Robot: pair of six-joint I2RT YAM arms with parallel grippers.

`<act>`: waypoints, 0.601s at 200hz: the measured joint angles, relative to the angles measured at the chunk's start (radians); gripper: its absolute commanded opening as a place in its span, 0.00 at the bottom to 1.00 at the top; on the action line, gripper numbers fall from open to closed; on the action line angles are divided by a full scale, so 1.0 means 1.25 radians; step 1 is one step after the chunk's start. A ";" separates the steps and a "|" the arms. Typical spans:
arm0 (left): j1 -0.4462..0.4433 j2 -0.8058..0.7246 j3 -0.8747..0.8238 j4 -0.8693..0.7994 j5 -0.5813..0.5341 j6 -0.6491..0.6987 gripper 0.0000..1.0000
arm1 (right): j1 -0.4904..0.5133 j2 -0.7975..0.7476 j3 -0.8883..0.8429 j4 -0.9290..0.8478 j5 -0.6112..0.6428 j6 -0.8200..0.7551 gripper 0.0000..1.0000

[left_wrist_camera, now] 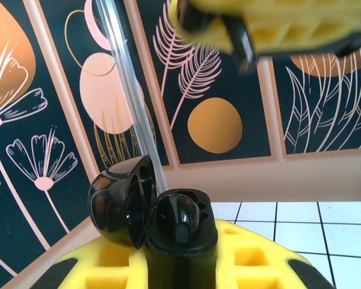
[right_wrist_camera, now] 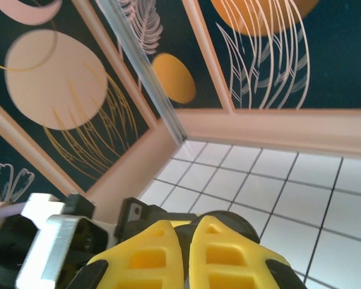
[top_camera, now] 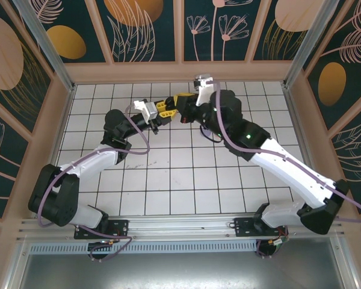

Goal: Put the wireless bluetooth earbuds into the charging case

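We note a glossy black charging case (left_wrist_camera: pixel 180 229), yellow left gripper (left_wrist_camera: pixel 180 256), white dark-lined tiles (left_wrist_camera: pixel 325 235) at four o'clock, teal floral panels (left_wrist_camera: pixel 228 90).

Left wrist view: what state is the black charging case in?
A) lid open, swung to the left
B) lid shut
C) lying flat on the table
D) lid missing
A: the black charging case, held upright in the left gripper, has its lid hinged open to the left, so the glossy inside shows.
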 measured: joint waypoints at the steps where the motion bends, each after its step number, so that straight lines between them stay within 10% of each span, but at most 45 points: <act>1: 0.000 0.000 -0.001 0.000 0.000 0.002 0.00 | 0.000 -0.001 -0.001 0.002 0.000 -0.001 0.04; 120: -0.001 -0.005 -0.010 -0.009 0.000 0.040 0.00 | -0.022 -0.018 -0.114 0.102 -0.058 -0.056 0.04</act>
